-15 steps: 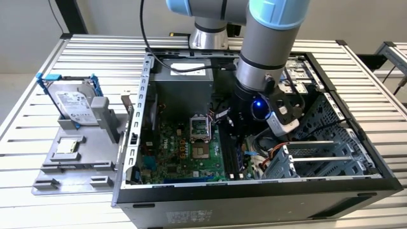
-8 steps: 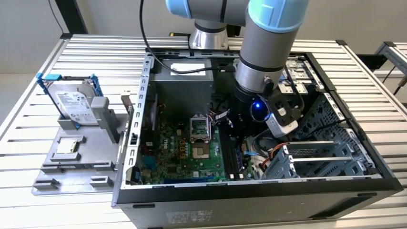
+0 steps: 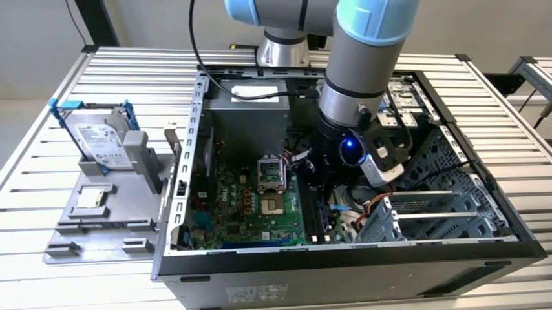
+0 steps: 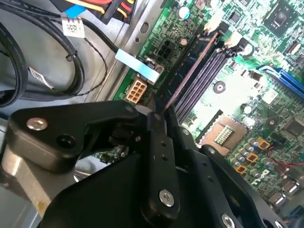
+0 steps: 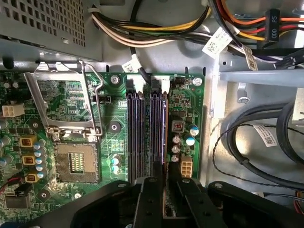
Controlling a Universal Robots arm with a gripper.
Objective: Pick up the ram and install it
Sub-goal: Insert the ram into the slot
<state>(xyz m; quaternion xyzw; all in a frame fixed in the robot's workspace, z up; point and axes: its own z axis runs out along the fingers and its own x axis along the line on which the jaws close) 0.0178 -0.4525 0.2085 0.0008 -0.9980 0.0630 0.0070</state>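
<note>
Tool (image 5: 164,190) letting go of ram (image 5: 164,142) edge-on | ram standing in outermost black slot (image 5: 153,133) beside socket (image 5: 76,161) | step: seating, judged | next needs straight downward press, clips (image 5: 161,85) aligned

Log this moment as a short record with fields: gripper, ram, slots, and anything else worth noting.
gripper: low inside the computer case, over the motherboard
fingers: letting go of a thin edge-on strip, apparently the ram
ram position: in line with the black slot farthest from the CPU socket; whether it is seated cannot be told
other slots: empty
CPU socket: empty, its metal frame swung open
hard drive: in blue brackets on a grey stand outside the case, at the exterior view's left
</note>
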